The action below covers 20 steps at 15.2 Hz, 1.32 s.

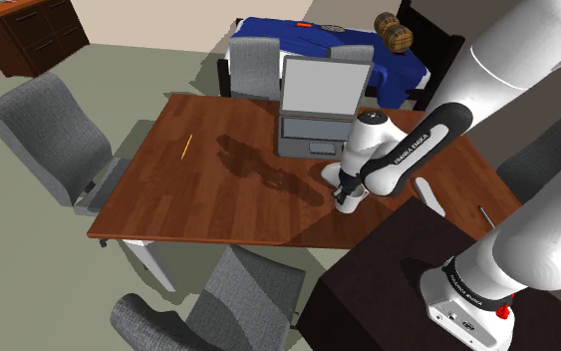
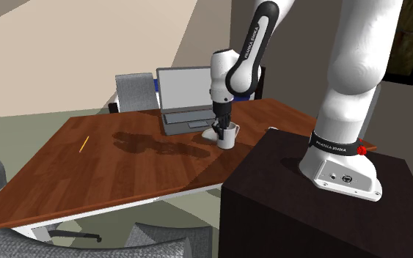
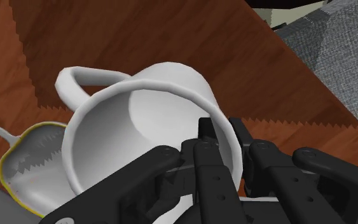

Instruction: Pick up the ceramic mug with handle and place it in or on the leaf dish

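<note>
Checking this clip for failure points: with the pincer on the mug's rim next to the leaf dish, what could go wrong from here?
1. The pincer clasps the white mug by one side of its rim; it may swing or slip when lifted.
2. The leaf dish lies close beside the mug; a skewed set-down could catch its edge and tip.
3. The laptop stands near; a wide swing could hit it.

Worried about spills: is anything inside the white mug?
The white mug looks empty: bare white wall and bottom show. The gripper clasps its rim with one finger inside, hiding the nearest stretch of inner wall.
</note>
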Tool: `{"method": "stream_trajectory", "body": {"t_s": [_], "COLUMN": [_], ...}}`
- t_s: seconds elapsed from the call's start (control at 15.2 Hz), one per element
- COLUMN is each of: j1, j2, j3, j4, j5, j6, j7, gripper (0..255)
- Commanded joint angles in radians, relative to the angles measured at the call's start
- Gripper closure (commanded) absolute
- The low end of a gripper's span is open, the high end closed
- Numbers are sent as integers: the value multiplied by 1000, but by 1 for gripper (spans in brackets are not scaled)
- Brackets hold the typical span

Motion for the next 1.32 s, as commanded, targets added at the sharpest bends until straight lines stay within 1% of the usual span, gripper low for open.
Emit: {"method": "stream_trajectory", "body": {"t_s": [0.0,0.33,0.79,1.25], "j1": [-6,-2,-90,-168], "j2": [-40,-132,-33,93], "j3": [13,25,-60,-109], "j4": [-6,-12,163,383], "j5": [37,107,111,140], "j6": [-33,-116,-181,-266], "j7": [-30,-85,-265,-424], "gripper": [255,255,255,255]}}
